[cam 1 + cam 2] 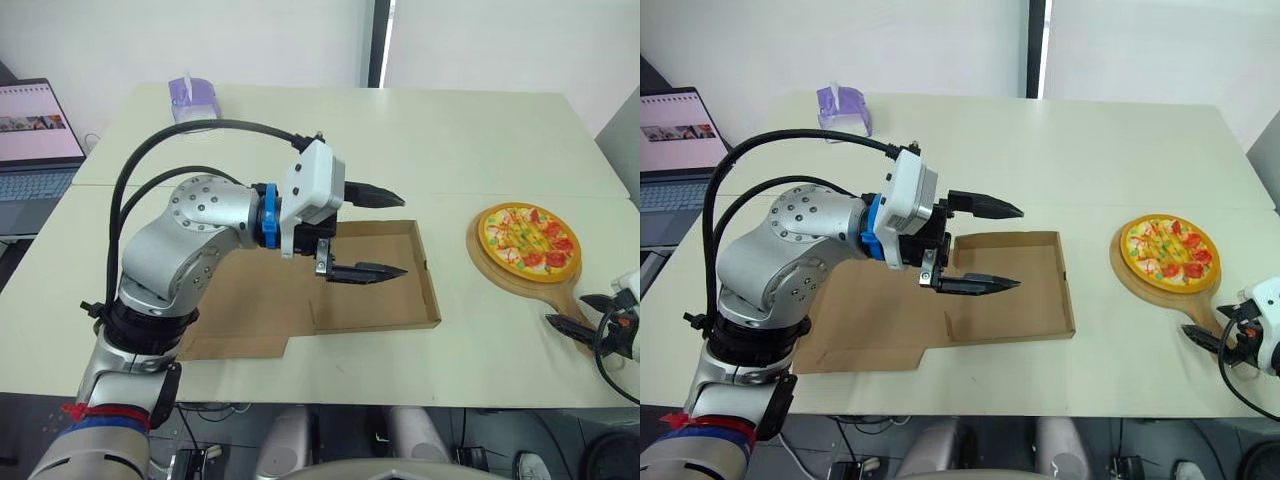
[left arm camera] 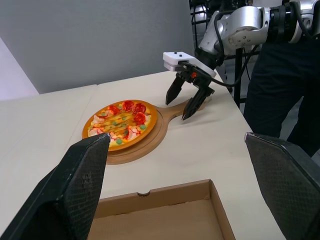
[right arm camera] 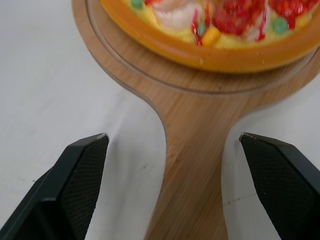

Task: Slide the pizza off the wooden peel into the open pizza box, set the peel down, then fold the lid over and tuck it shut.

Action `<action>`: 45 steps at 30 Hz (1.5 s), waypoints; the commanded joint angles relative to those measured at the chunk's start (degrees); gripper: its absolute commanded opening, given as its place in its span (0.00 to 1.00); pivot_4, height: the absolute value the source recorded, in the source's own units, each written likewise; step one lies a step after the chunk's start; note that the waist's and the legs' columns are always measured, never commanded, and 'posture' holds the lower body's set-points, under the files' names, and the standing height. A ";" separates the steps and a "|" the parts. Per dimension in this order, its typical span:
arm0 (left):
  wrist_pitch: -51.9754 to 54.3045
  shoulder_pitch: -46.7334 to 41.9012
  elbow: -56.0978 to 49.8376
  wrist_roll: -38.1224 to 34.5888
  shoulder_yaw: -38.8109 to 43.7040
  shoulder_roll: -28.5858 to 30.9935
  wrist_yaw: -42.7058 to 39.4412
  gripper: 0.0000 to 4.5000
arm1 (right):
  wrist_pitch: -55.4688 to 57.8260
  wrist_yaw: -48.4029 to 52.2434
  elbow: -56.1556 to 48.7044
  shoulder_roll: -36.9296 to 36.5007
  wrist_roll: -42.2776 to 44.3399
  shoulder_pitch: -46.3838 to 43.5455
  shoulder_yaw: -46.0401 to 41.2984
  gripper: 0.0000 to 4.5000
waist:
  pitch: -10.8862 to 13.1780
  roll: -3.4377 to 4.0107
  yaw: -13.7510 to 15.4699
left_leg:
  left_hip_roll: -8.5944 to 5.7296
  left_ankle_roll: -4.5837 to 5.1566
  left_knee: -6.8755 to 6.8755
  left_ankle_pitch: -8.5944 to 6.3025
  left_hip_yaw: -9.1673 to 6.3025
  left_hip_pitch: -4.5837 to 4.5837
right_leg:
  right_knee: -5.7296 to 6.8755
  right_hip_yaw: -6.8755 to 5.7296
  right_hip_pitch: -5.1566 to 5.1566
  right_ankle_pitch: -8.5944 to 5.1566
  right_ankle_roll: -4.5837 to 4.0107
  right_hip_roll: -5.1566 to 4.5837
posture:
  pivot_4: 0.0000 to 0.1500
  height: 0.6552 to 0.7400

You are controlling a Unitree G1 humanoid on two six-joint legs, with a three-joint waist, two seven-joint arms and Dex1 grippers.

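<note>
A toy pizza lies on a round wooden peel on the right side of the table, its handle pointing toward the front edge. My right gripper is open low over the table, one finger on each side of the handle, not closed on it. An open brown cardboard pizza box lies flat at the table's centre, its lid spread out to the left. My left gripper hovers open above the box tray, holding nothing and pointing toward the pizza.
An open laptop stands on a side table at the far left. A purple tissue pack sits at the back left. The table's front edge runs just beyond the peel handle and the box.
</note>
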 commanded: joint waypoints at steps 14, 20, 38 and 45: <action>-0.07 -1.96 -0.78 -1.09 1.63 0.18 1.06 1.00 | -9.06 0.21 10.64 1.72 -0.90 -3.49 2.53 0.78 | 0.00 -0.08 -0.09 | 0.00 0.05 0.01 -0.03 -0.03 0.25 | -0.08 -0.04 0.37 0.00 0.01 0.01 | 1.00 1.00; -0.64 -2.30 0.12 -0.76 1.64 0.47 0.46 1.00 | -9.05 -0.94 10.74 3.33 0.03 -4.97 2.49 0.35 | 0.01 -0.09 -0.24 | 0.01 0.15 0.01 -0.08 -0.08 0.51 | -0.12 -0.06 0.67 -0.18 0.29 0.01 | 1.00 1.00; -5.69 -3.22 8.27 1.99 4.88 1.60 1.04 1.00 | -6.78 -4.96 3.27 4.98 1.56 -20.09 5.19 0.35 | 0.57 0.36 -1.74 | 0.05 0.15 -0.09 -0.09 0.08 0.76 | -0.03 0.13 0.71 -0.22 0.28 0.04 | 1.00 1.00; -4.24 -4.02 9.97 0.91 8.59 5.73 -0.58 1.00 | -4.19 0.57 -0.49 1.25 1.65 -32.20 12.40 0.35 | 0.60 0.41 -1.45 | 0.00 -0.03 -0.05 0.01 -0.08 0.11 | 0.00 -0.07 -0.07 -0.02 -0.01 -0.06 | 1.00 1.00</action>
